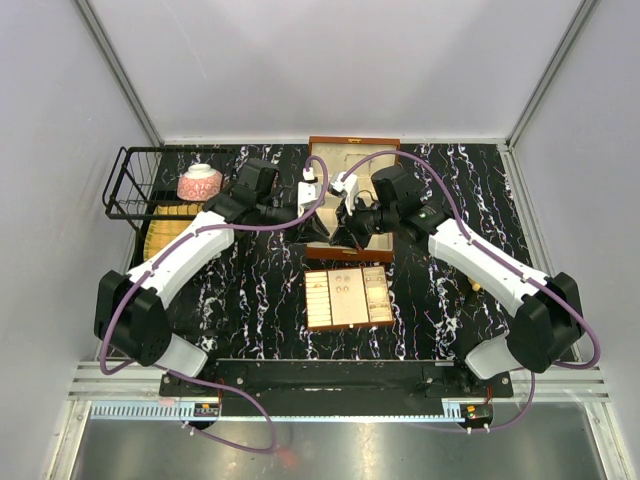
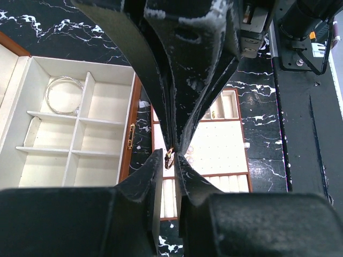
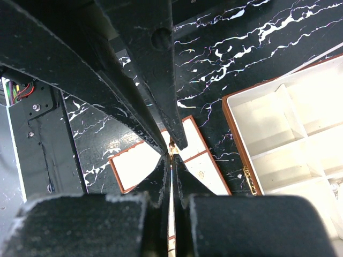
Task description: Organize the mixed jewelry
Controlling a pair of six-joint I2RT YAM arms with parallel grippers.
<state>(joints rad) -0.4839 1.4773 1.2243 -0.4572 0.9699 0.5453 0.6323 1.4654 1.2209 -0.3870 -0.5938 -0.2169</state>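
A tiny gold ring (image 2: 169, 156) of the mixed jewelry hangs in the air between both grippers. My left gripper (image 2: 170, 155) has its jaws still slightly open around the ring, about to close on it. My right gripper (image 3: 171, 156) is shut on the same ring (image 3: 172, 145) from the opposite side. In the top view the two meet tip to tip (image 1: 340, 230) over the front part of the open brown box (image 1: 352, 143). A pale bangle (image 2: 64, 95) lies in one compartment of the box (image 2: 128, 140). Small earrings (image 2: 192, 159) sit on the tray panel.
A black wire basket (image 1: 140, 185) holding a pink-and-white bowl (image 1: 199, 183) stands at the far left, with a yellowish mat (image 1: 165, 235) beside it. A small yellow object (image 1: 476, 285) lies by the right arm. The marble top has white veins.
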